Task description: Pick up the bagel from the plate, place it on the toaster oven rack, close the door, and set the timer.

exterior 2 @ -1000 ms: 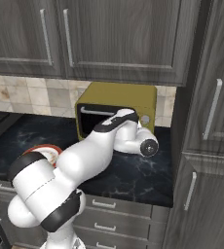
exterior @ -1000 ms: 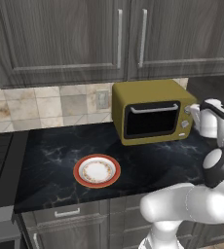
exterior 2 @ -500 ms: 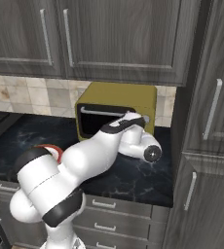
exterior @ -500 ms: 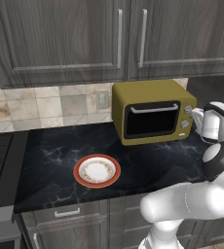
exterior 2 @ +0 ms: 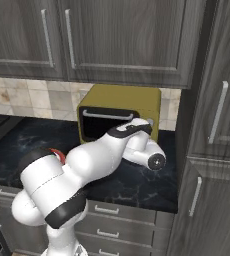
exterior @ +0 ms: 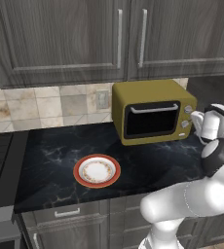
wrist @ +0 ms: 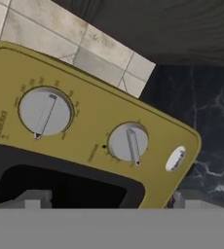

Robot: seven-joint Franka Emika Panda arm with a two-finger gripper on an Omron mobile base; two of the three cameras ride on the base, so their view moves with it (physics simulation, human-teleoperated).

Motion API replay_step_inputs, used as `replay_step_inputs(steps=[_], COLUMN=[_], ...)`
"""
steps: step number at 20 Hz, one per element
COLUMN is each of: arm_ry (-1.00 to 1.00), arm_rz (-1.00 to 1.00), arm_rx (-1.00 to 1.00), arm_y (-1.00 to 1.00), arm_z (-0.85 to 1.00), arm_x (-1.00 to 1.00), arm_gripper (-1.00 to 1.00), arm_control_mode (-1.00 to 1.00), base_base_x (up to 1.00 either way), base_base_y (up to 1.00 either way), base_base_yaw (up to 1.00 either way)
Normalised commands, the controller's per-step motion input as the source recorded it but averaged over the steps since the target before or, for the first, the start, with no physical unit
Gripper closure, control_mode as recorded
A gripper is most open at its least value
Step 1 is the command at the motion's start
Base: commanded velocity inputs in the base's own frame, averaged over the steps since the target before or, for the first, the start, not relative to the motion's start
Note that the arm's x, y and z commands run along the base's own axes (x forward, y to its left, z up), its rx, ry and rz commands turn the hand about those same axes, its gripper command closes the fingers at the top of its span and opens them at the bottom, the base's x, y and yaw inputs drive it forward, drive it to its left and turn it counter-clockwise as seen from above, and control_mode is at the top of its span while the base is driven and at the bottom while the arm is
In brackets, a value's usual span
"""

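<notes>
Dark marble surface (exterior: 50, 155) | door (exterior: 150, 119) shut | pincer (exterior: 196, 118) at knobs, grip unreadable | square onto timer dial (wrist: 128, 143), twist gently

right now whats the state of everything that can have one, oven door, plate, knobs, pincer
door: shut, handle along its top edge.
plate: flat on the counter, no bagel on it.
two knobs: pointers tilted off the dial's axis; settings unreadable.
pincer: at the oven's knob panel; open or shut can't be told.
upper cabinet doors: shut.
</notes>
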Motion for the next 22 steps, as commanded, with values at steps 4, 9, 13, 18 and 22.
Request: replay_step_inputs(steps=[4,9,13,18,22], arm_ry=[0.0,-0.02,-0.12,-0.16,-0.16], arm_rz=[0.0,0.0,0.02,0.05,0.06], arm_rx=[0.0,0.0,0.0,0.01,0.04], arm_y=[0.02,0.0,0.0,0.0,0.0], arm_z=[-0.01,0.0,-0.19,-0.19,-0.18], arm_x=[0.11,0.21,0.12,0.17,0.11], arm_gripper=[-1.0,-1.0,-1.0,-1.0,-1.0], arm_control_mode=[-1.0,-1.0,-1.0,-1.0,-1.0], base_base_x=[0.0,0.0,0.0,0.0,0.0], base_base_y=[0.0,0.0,0.0,0.0,0.0], base_base_yaw=[0.0,0.0,0.0,0.0,0.0])
